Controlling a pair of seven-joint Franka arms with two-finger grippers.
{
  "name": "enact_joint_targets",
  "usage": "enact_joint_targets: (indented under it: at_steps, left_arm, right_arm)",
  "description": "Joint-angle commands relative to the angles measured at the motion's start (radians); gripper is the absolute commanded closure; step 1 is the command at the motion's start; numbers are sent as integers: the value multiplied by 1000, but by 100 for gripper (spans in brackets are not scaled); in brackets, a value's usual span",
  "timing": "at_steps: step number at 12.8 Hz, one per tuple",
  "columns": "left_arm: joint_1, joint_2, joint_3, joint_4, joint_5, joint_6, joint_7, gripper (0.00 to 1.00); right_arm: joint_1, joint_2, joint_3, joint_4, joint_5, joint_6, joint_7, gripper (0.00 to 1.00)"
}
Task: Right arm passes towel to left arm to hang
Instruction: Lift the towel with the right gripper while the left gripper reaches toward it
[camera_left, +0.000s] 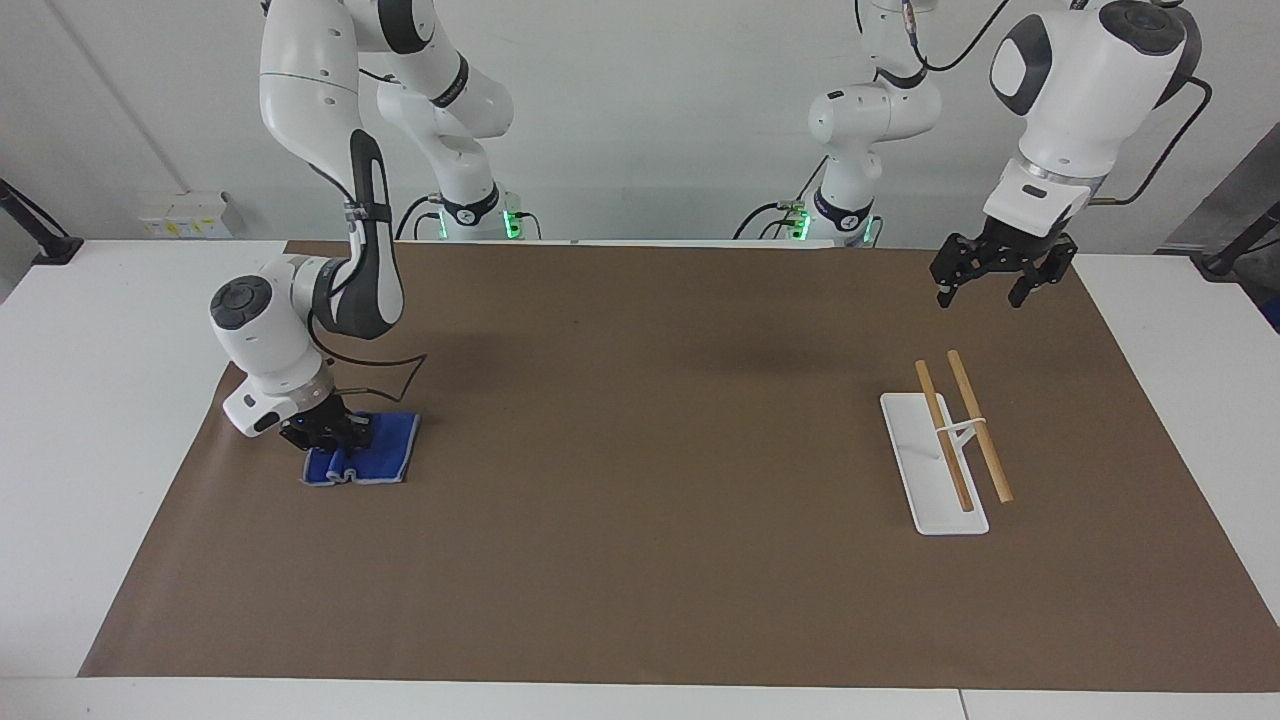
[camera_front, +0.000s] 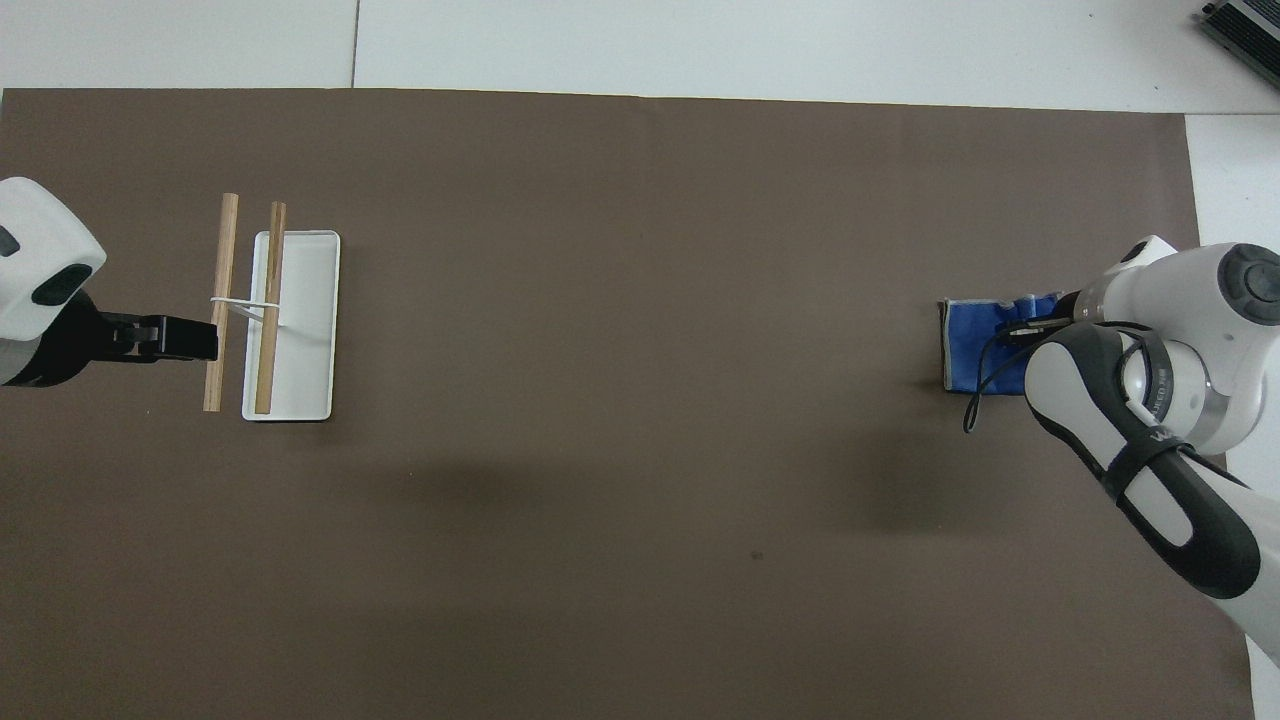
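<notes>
The blue towel (camera_left: 378, 452) lies bunched on the brown mat (camera_left: 650, 450) at the right arm's end of the table. It also shows in the overhead view (camera_front: 975, 342). My right gripper (camera_left: 328, 433), with its blue light, is down on the towel's edge and shut on a raised fold of it. In the overhead view the right arm hides most of this gripper (camera_front: 1028, 328). My left gripper (camera_left: 988, 286) hangs open and empty in the air over the mat, beside the rack. It also shows in the overhead view (camera_front: 195, 338). The left arm waits.
A towel rack with a white base (camera_left: 915, 455) and two wooden rods (camera_left: 982, 430) stands at the left arm's end of the mat. It also shows in the overhead view (camera_front: 305, 330). White table surrounds the mat.
</notes>
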Motion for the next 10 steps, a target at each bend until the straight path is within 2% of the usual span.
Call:
enact_joint_targets:
  at_steps: [1, 4, 8, 10]
  left_arm:
    - [10, -21, -4, -24, -10, 4, -1, 0]
    - [10, -21, -4, -24, -10, 4, -1, 0]
    - [10, -21, -4, -24, -10, 4, -1, 0]
    - [10, -21, -4, -24, -10, 4, -1, 0]
  right_arm:
    - [-4, -40, 38, -7, 29, 19, 9, 100]
    - [-4, -81, 105, 5, 39, 13, 115, 100]
    - [-4, -113, 181, 18, 309, 8, 144, 100]
    - [-3, -123, 220, 39, 386, -6, 159, 100]
